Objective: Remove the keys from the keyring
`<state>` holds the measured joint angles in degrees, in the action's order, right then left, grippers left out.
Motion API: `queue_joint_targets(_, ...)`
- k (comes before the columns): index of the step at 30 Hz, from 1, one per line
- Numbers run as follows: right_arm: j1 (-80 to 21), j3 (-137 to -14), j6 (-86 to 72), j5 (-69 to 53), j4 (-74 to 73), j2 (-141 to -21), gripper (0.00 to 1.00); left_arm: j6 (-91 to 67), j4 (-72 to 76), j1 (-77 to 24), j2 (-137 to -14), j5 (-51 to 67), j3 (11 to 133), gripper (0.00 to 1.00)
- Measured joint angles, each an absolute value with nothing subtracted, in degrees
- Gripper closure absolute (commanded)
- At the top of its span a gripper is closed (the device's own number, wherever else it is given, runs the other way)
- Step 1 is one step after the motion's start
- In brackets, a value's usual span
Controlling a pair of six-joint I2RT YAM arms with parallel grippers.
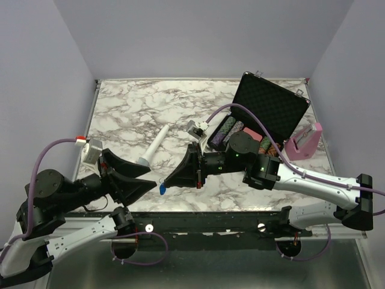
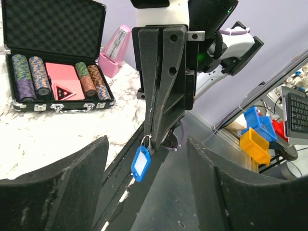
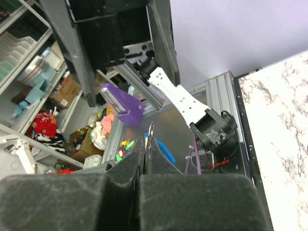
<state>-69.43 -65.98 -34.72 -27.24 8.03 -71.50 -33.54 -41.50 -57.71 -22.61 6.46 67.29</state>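
Right end effector (image 2: 154,135), closed, apparently pinches the keyring (image 2: 146,142) in midair, blue key (image 2: 140,164) dangling below. The open left end effector (image 1: 152,179) should bracket the key head squarely before closing.

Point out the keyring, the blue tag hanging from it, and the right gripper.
keyring (image 2: 145,141): left wrist view, on the silvery loop's left arc.
blue tag (image 2: 140,164): left wrist view, on its white label window.
right gripper (image 2: 154,137): left wrist view, at the closed fingertips.
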Motion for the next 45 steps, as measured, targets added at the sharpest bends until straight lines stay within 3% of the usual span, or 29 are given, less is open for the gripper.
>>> queue_joint_targets(11, -69.4, -65.2, -38.1, -27.8, 14.6, -71.5, 0.99, -37.0, -37.5, -57.7, -21.1, 7.8, 62.0, 0.43)
queue_joint_targets(19, -69.4, -65.2, -38.9, -28.0, 15.7, -71.5, 0.99, -38.5, -34.6, -57.7, -20.7, 10.1, 60.5, 0.59)
queue_joint_targets(45, -69.4, -65.2, -39.0, -28.0, 16.4, -71.5, 0.99, -40.8, -33.1, -57.7, -21.0, 12.7, 60.4, 0.68)
